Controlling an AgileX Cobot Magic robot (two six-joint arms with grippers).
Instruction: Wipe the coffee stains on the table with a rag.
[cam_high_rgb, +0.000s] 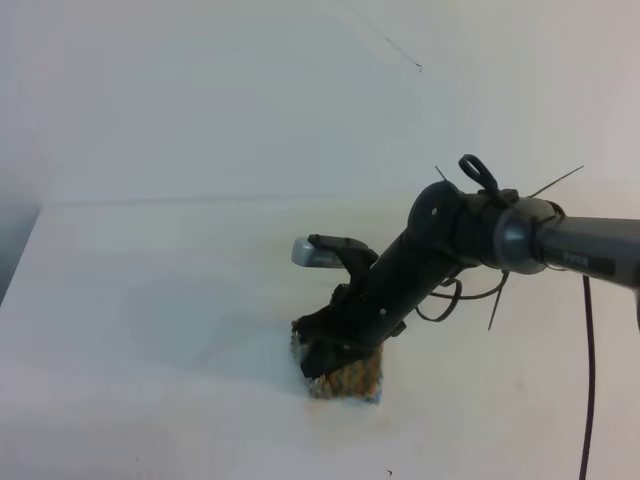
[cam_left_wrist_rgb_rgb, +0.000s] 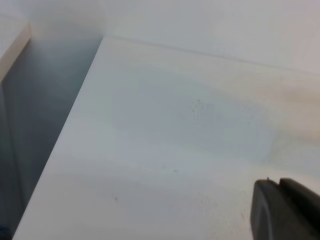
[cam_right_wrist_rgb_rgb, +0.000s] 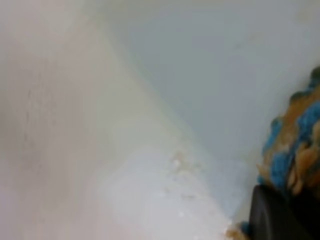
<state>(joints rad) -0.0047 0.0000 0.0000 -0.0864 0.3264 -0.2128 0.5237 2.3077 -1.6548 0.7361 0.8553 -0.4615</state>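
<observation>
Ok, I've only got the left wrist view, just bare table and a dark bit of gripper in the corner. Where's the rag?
Observer: The rag lies on the table near the front edge, under the right gripper.
Operator: Is it gripped?
Observer: Yes, the jaws are shut on it; the right wrist view shows blue-and-tan weave bunched against a finger.
Operator: Any coffee left there?
Observer: Only faint coffee stains, pale tan specks on the table just beside the rag.
</observation>
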